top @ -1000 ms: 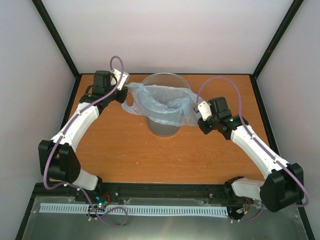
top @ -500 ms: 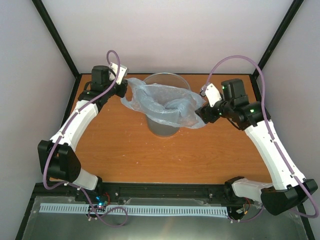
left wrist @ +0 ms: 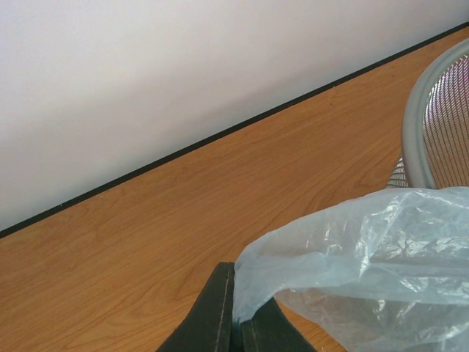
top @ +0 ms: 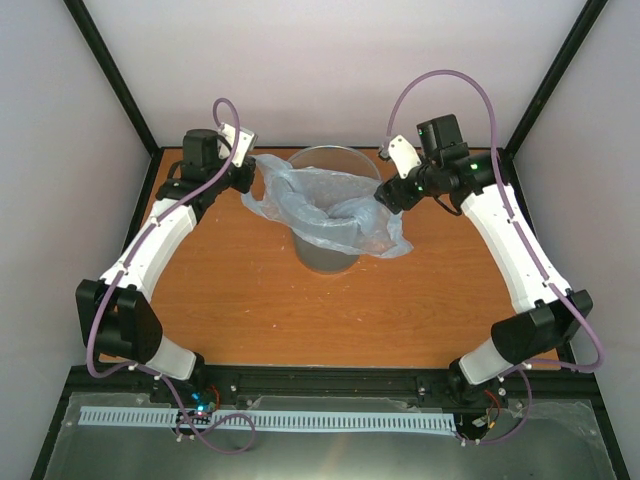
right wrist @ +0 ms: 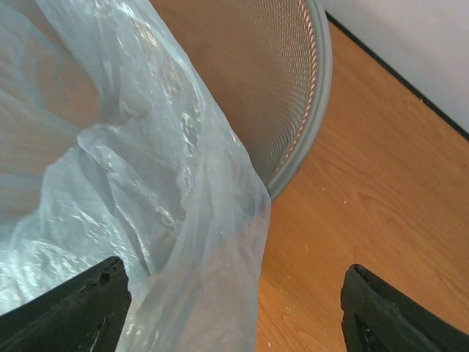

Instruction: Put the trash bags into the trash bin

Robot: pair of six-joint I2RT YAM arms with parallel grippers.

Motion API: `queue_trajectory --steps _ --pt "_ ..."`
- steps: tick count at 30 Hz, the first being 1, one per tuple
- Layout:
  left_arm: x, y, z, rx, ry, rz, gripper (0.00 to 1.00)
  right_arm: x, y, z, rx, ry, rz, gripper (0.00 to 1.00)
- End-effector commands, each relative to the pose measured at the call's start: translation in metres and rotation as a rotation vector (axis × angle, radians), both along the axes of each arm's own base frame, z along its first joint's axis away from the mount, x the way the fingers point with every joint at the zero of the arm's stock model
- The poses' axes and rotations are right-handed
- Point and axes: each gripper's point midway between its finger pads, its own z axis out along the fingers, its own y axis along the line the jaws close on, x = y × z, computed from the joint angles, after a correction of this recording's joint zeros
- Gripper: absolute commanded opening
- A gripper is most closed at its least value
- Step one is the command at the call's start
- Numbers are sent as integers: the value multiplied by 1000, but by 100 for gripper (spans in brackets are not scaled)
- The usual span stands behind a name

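1. Wooden table (top: 230, 290): carries the whole job, with the bin standing at its far middle between the two arms.
2. Trash bin (top: 330, 258): round, grey, thin-rimmed and upright. It contains only the sagging middle of one bag; nothing else shows inside. Judged step: seating the bag into the bin, partly done.
3. Trash bag (top: 322, 200): pale blue, translucent film draped across the bin's mouth. Its centre dips inside, while loose folds spill over the rim on the left and over the right front.
4. Right gripper (top: 384, 197): at the bag's right edge beside the rim, fingers spread wide. Film hangs between them in the wrist view, but nothing is pinched.
5. Left gripper (left wrist: 234, 326): at the bag's left edge, outside the bin, fingers pressed together on a corner of the film.
6. Next move, as judged: the right gripper must catch the overhanging fold and push it down past the rim, without tipping the light bin.
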Motion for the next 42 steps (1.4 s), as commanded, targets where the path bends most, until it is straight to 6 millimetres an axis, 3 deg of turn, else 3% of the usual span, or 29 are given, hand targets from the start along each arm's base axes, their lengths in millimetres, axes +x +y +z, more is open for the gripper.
queue_trajectory --steps 1,8,10,13,14,21,27,31,37,42 --pt "2 2 31 -5 -77 0 1 0 -11 3 -62 -7 -10 77" --pt "5 2 30 5 -80 -2 1 17 -20 0 -110 -33 -74 48" --pt "9 3 30 14 -84 3 1 23 -21 -2 -121 -40 -85 34" --pt "19 6 28 30 -82 27 1 34 -18 -10 -125 -38 -82 6" --pt "23 6 29 34 -86 35 1 38 -17 -10 -122 -42 -81 3" --pt "58 2 45 17 -122 56 1 79 -13 7 -37 -103 -109 3" --pt "89 -11 29 7 -76 23 1 108 -11 2 14 -115 -137 3" --pt "103 -22 2 -5 -13 -15 1 135 -9 -17 11 -104 -140 3" --pt "105 -39 -42 -61 102 -90 1 172 -9 -59 31 -34 -179 3" --pt "90 -43 -73 -76 196 -114 1 170 -9 -93 21 51 -192 3"
